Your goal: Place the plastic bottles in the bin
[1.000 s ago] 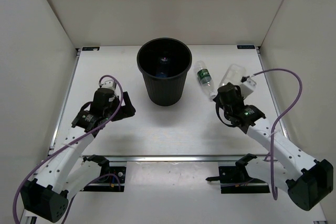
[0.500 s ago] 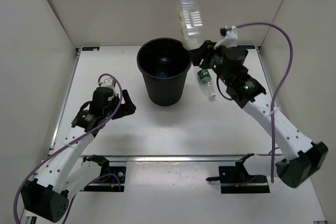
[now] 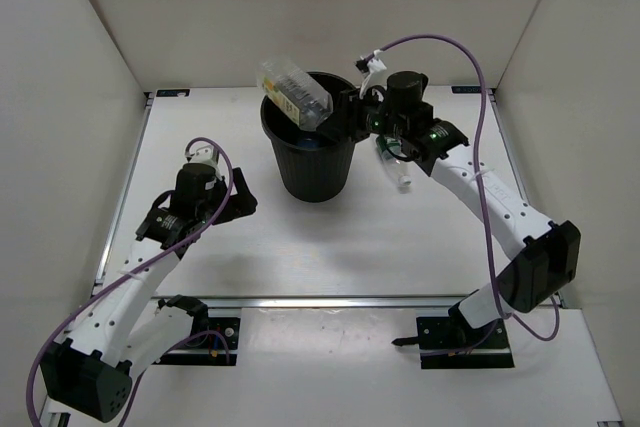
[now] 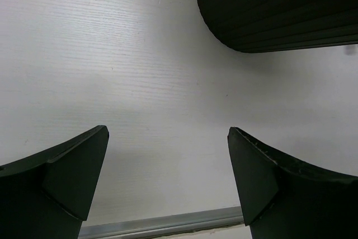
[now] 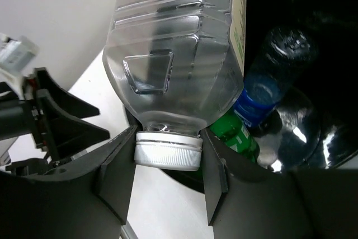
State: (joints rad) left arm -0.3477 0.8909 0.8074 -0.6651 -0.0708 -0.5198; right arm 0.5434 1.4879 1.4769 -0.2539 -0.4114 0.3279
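The black bin point(image 3: 313, 175) stands at the back middle of the table. My right gripper point(image 3: 342, 117) is shut on the white cap point(image 5: 168, 150) of a large clear bottle point(image 3: 293, 94), which lies tilted over the bin's left rim. Inside the bin point(image 5: 319, 32) lie a clear bottle with a blue label point(image 5: 267, 85) and a green bottle point(image 5: 235, 135). A clear bottle with a dark green label point(image 3: 393, 160) lies on the table to the right of the bin, partly behind the right arm. My left gripper point(image 3: 240, 200) is open and empty, low over the table left of the bin point(image 4: 279, 9).
White walls close in the table on the left, back and right. A metal rail point(image 3: 330, 299) runs along the table's near edge by the arm bases. The left gripper's open fingers point(image 5: 61, 124) show at the left of the right wrist view.
The right arm lifted the large clear bottle from the table at the right, swung it up and leftward, and now holds it over the bin's mouth. The left arm stayed put.
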